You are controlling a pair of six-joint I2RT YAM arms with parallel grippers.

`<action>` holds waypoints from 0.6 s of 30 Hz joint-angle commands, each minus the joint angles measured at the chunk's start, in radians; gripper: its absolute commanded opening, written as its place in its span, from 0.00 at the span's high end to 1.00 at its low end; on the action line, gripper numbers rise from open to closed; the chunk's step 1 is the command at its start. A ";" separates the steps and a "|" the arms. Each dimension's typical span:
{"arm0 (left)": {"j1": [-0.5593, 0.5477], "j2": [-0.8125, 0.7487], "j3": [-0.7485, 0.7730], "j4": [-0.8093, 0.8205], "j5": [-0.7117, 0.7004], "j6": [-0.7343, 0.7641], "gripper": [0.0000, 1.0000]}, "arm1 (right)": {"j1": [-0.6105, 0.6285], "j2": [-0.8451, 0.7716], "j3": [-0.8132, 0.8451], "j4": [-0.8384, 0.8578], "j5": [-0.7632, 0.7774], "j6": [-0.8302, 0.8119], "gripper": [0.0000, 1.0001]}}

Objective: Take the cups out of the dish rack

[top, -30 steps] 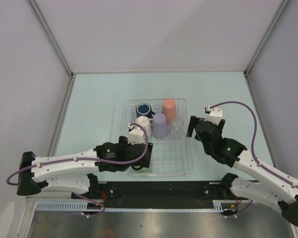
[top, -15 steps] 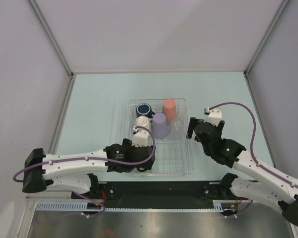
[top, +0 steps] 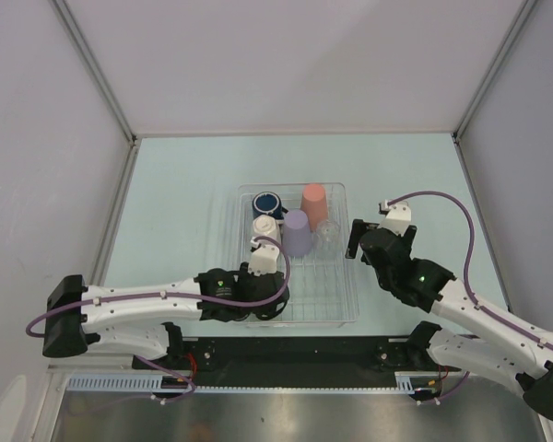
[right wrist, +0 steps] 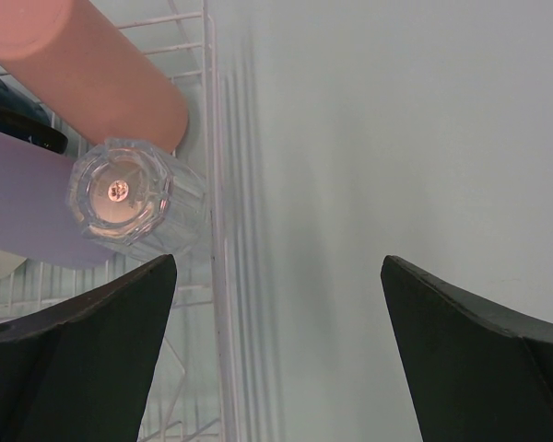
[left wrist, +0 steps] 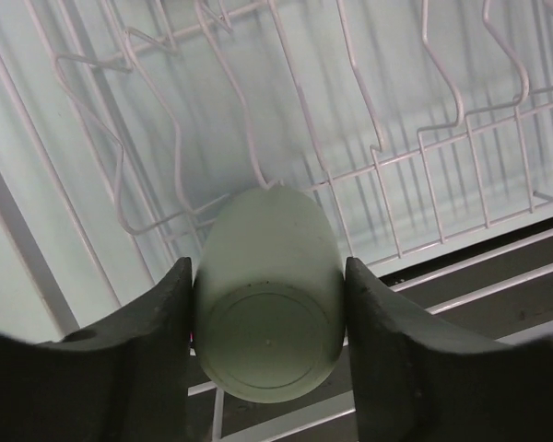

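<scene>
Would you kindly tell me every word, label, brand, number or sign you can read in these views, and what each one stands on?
None: no readable text in any view.
The sage green cup in the left gripper, the clear glass, the salmon-orange cup, the lavender cup and the dish rack are all plain.
The right arm carries a small green light, no lettering.
</scene>
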 commanded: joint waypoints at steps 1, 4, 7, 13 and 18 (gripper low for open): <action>-0.009 0.005 -0.009 0.010 0.011 -0.008 0.67 | 0.007 -0.014 -0.009 0.005 0.017 0.023 0.00; -0.012 0.001 -0.009 0.007 0.008 -0.008 0.92 | 0.007 -0.014 -0.009 0.005 0.018 0.025 0.00; -0.014 -0.004 -0.002 -0.002 0.002 -0.008 1.00 | 0.007 -0.018 -0.009 0.004 0.020 0.023 0.00; -0.018 -0.004 0.025 -0.043 -0.038 -0.003 1.00 | 0.010 -0.023 -0.011 -0.001 0.021 0.022 0.00; -0.018 0.007 0.114 -0.117 -0.140 0.033 1.00 | 0.010 -0.029 0.003 -0.001 0.034 0.007 0.00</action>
